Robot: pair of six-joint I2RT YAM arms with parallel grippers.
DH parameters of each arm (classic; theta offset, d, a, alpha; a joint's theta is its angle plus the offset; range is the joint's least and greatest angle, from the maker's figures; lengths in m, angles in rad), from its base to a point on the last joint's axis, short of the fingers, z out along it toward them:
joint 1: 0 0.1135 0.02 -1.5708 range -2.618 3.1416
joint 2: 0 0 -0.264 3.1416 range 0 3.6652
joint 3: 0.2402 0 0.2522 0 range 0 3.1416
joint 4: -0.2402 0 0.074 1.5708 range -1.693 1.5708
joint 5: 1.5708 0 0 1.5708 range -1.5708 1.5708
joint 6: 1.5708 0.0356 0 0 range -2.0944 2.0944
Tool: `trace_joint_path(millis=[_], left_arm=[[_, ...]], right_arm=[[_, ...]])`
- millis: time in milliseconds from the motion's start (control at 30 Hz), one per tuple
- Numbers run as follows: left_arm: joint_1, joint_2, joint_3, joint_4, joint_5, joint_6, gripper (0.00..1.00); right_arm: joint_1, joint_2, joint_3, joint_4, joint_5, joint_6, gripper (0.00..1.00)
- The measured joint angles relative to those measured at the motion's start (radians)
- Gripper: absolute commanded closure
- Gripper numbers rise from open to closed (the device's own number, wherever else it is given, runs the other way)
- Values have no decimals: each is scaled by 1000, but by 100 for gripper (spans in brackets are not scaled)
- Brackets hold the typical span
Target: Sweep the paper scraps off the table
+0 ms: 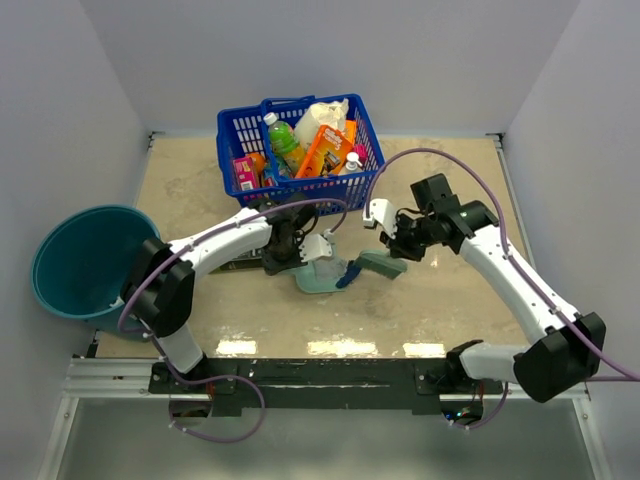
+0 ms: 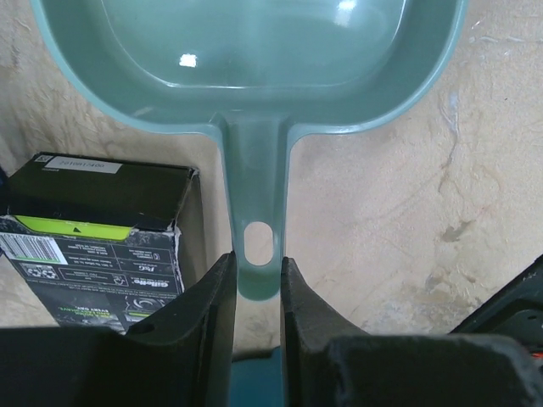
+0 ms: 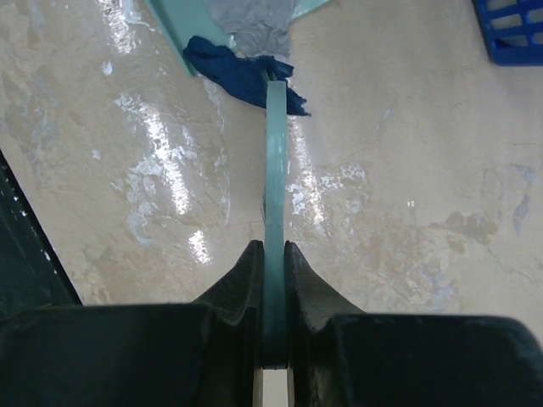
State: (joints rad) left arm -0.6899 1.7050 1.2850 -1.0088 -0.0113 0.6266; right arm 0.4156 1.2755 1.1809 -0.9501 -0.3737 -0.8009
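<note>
- Pale, plain walls enclose three sides of the table (image 1: 450, 290), a beige, mottled, stone-like top that is glossy in places, with a black rail along its near edge.
- Blue plastic lattice basket (image 1: 330, 185) at far centre, filled with bottles and printed packets.
- Round teal bucket (image 1: 70, 260) at the left, off the table's left edge.
- Left gripper (image 2: 257, 271): black fingers clamped on either side of the dustpan (image 2: 254, 51) handle, at its slotted end. The pan is smooth mint-green plastic, broad and shallow with rounded corners, its mouth pointing away from the wrist.
- Black and green printed cardboard box (image 2: 93, 220) lies just left of the handle, with a torn, frayed upper edge.
- Right gripper (image 3: 273, 254): fingers pinched tight on the thin, flat, mint-green handle of the brush (image 3: 276, 170), which reaches out over the table.
- Dark blue paper scrap (image 3: 237, 72): a crumpled wad on the table at the far end of the brush, touching the pan's edge.
- Grey paper scrap (image 3: 254, 21): crinkled, lying between the pan's edges just beyond the blue wad.
</note>
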Motion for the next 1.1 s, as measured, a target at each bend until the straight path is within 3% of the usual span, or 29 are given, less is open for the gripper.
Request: trace_joint_path(millis=[133, 267, 467, 633, 1100], left_arm=[[-2, 6, 5, -17, -24, 0, 100], [-3, 14, 7, -24, -42, -5, 100], [-5, 46, 34, -37, -50, -5, 100], [-7, 57, 59, -53, -55, -5, 100], [-18, 141, 156, -115, -76, -3, 100]], right_arm=[[0, -42, 4, -2, 61, 68, 100], [-1, -97, 11, 35, 192, 280, 100], [-5, 16, 84, 81, 206, 563, 100], [-5, 74, 86, 90, 216, 664, 100], [-42, 61, 124, 121, 500, 912, 100]])
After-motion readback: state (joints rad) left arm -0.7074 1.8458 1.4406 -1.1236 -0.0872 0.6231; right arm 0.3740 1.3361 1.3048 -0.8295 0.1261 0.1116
